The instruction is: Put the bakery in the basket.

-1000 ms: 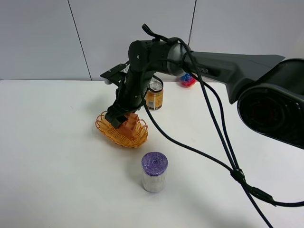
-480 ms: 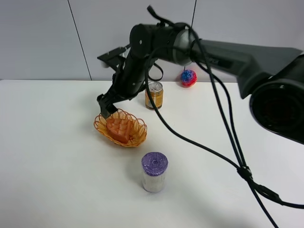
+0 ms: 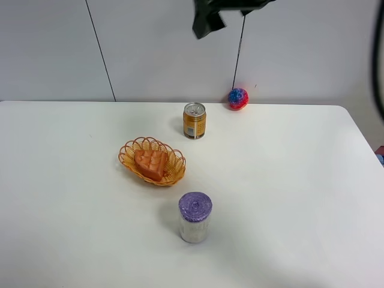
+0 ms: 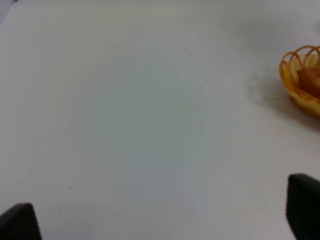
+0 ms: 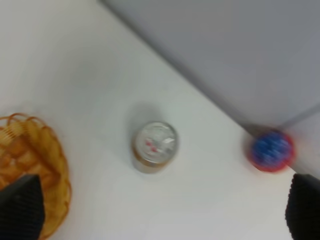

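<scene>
The bakery, an orange-brown waffle-topped wedge, lies inside the woven orange basket at the middle of the white table. Nothing touches it. The right arm is raised high; only a dark part of it shows at the top edge of the exterior view. In the right wrist view the right gripper is open and empty, far above the basket. The left gripper is open and empty over bare table, with the basket and bakery off to one side.
A gold drink can stands behind the basket and also shows in the right wrist view. A red-and-blue ball lies by the back wall. A purple-topped cylinder stands in front of the basket.
The right gripper let go of the bakery in the basket, then rose up and away to the top of the view. The bakery stays in the basket.
</scene>
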### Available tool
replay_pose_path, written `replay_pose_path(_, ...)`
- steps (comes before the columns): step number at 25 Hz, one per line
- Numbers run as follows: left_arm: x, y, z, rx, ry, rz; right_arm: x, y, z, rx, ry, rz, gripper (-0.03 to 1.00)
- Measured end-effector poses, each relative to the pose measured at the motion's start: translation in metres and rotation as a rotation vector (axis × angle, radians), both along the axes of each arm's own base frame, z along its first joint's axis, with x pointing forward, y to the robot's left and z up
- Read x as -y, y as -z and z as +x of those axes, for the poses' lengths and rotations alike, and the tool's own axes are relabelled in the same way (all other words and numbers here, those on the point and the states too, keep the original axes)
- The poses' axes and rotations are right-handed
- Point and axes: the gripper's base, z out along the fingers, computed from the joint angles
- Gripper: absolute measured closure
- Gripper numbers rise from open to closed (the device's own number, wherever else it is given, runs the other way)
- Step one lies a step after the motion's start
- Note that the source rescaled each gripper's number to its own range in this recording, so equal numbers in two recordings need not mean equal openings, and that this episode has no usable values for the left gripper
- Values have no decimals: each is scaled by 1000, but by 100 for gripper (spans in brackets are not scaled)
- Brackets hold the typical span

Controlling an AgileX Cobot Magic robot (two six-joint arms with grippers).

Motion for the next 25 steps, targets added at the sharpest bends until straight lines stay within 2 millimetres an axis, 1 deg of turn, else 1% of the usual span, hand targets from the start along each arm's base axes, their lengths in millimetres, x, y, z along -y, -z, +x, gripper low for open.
replay_pose_path(1,0,0,0,0,0,0,16,-10,-10,15,29,10,-3)
replay_pose_path(3,0,0,0,0,0,0,54,-28,-33,58,104,22,-3)
replay_pose_path(4,0,0,0,0,0,1,73,-31,-43,65,151,22,-3)
replay_pose_path(6,0,0,0,0,0,1,113,-40,-78,109,246,21,-3)
replay_pose_path(7,0,0,0,0,0,1,131,-37,-92,111,300,14,-3)
replay_pose_path(9,0,0,0,0,0,1,162,-35,-137,160,410,16,-3)
replay_pose_path(10,0,0,0,0,0,1,174,-30,-162,181,463,22,-3)
replay_pose_path(11,0,0,0,0,0,1,182,-23,-182,191,510,32,-2)
replay_pose_path(13,0,0,0,0,0,1,191,-12,-234,258,580,68,-1)
replay_pose_path(14,0,0,0,0,0,1,193,-3,-258,286,611,82,0)
replay_pose_path(17,0,0,0,0,0,0,193,28,-309,324,660,106,5)
replay_pose_path(20,0,0,0,0,0,0,192,65,-339,324,684,138,6)
replay_pose_path(21,0,0,0,0,0,0,191,78,-345,327,683,144,6)
replay_pose_path(24,0,0,0,0,0,0,189,112,-349,328,670,177,7)
replay_pose_path(25,0,0,0,0,0,0,188,123,-345,311,662,187,7)
